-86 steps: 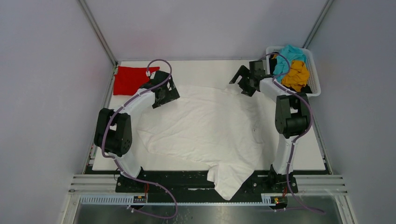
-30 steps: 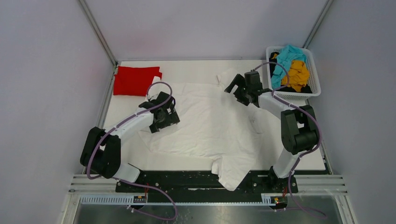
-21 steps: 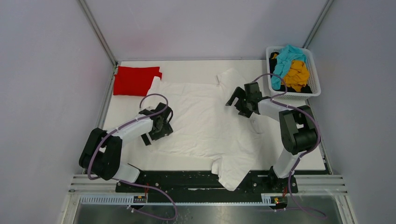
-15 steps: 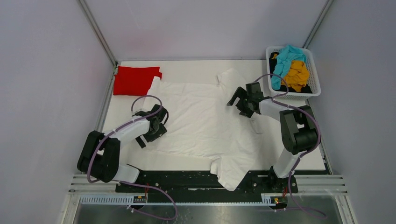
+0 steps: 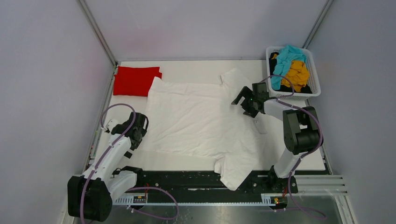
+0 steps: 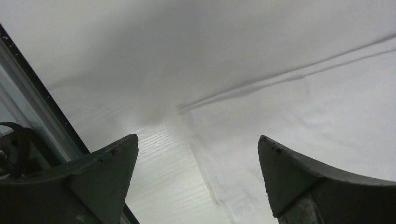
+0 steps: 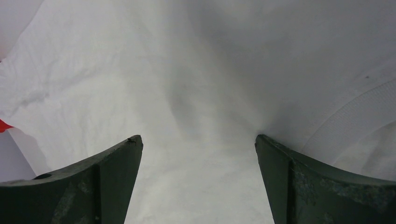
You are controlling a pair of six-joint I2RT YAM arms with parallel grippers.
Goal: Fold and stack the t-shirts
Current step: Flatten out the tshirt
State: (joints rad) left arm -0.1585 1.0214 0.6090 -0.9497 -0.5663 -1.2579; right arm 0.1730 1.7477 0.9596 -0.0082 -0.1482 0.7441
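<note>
White shirt (image 5: 201, 116) lies flat mid-table beneath both pairs of spread, empty fingers: left gripper (image 6: 198, 144) at its near-left corner, right gripper (image 7: 198, 140) by the far-right shoulder. We fear the sleeve (image 5: 231, 175) drooping over the near table (image 5: 187, 67) edge may drag cloth off, and a shallow pinch may catch one layer.

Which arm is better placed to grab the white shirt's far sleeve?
Right. The right pincer, open, hangs over the shirt beside that sleeve; the left pincer sits at the shirt's near-left edge.
</note>
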